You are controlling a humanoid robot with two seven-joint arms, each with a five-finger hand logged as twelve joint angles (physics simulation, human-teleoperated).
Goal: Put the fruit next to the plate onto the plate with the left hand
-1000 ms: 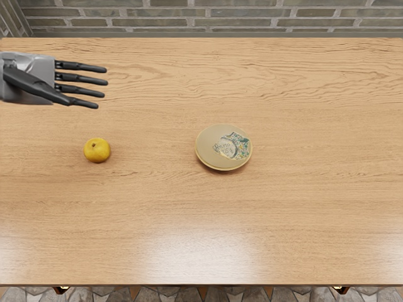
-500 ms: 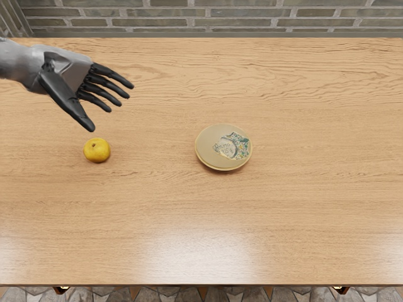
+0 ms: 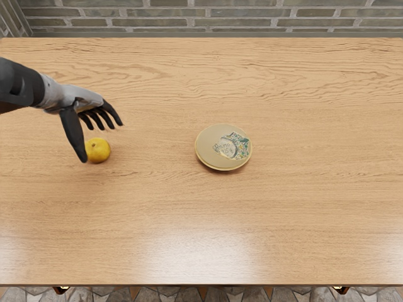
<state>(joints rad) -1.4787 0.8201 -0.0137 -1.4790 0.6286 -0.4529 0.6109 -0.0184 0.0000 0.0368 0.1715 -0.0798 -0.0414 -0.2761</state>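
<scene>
Fruit: the yellow fruit (image 3: 97,150) sits on the table (image 3: 252,220), in the left part, well apart from the plate (image 3: 205,139), which lies to its right near the middle.
My left hand: my left hand (image 3: 82,110) hangs just above and behind the fruit, with my arm coming in from the left edge.
My fingers: my four fingers (image 3: 107,116) are spread loosely and point to the right and a little down, past the fruit's far side; they hold nothing.
My thumb: my thumb (image 3: 74,133) reaches down along the fruit's left side, and its tip lies against the fruit's edge in this view; I cannot tell whether it really touches.
Room to move: bare wood runs between the fruit and the plate, and more lies open toward the near edge of the table.
Edges: the fruit lies nearer the left edge than any other; the far edge meets a brick wall (image 3: 220,16).
Fruit's shape: it looks nearly round, so I see no long axis; a small dimple faces up and slightly away from me.
</scene>
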